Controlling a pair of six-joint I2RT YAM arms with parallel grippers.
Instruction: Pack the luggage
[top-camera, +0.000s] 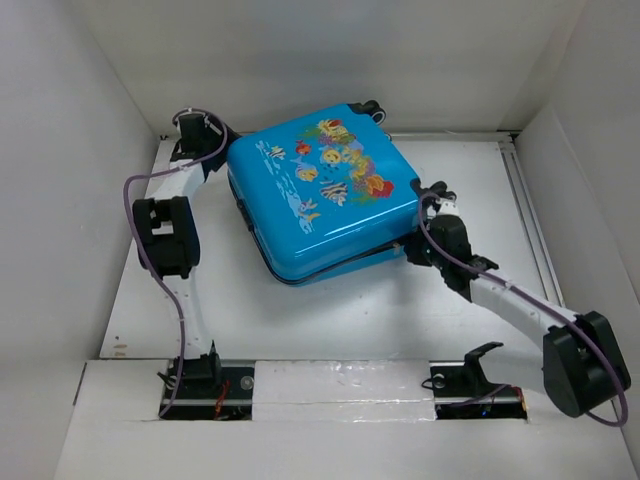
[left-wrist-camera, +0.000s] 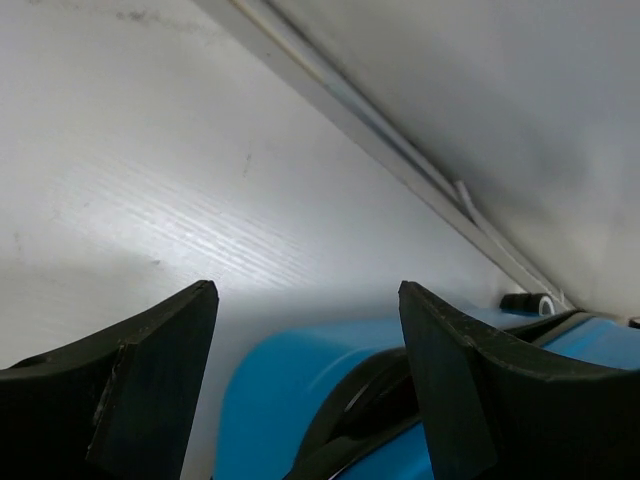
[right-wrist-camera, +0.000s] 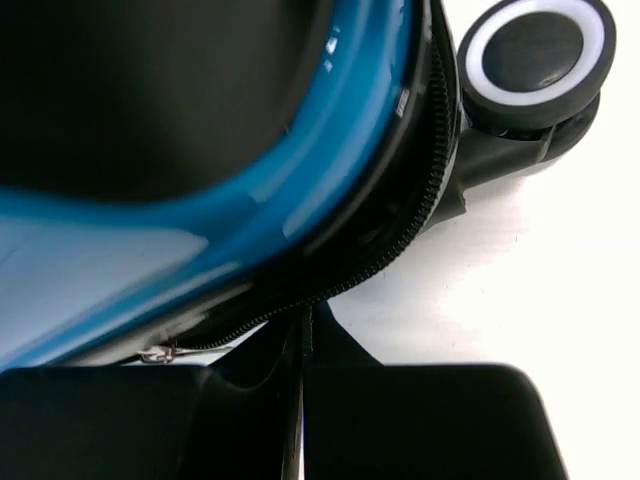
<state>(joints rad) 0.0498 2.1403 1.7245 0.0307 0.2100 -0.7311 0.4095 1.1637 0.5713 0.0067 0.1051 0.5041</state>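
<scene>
The luggage (top-camera: 320, 195) is a bright blue hard-shell suitcase lying flat in the middle of the table, fish print facing up, lid almost down with a dark gap along its near edge. My left gripper (top-camera: 222, 148) is open at the case's far left corner; in the left wrist view (left-wrist-camera: 305, 292) the blue shell (left-wrist-camera: 270, 400) and the black zipper seam lie below and between its fingers. My right gripper (top-camera: 415, 245) is shut at the case's right side, its tips (right-wrist-camera: 303, 322) against the black zipper strip (right-wrist-camera: 400, 235) below the blue shell (right-wrist-camera: 150, 250).
Black-and-white wheels (right-wrist-camera: 535, 55) stick out at the case's far corner (top-camera: 370, 110) and right corner (top-camera: 438, 190); one is close above my right gripper. White enclosure walls (top-camera: 60, 200) surround the table. A rail (top-camera: 525, 220) runs along the right side.
</scene>
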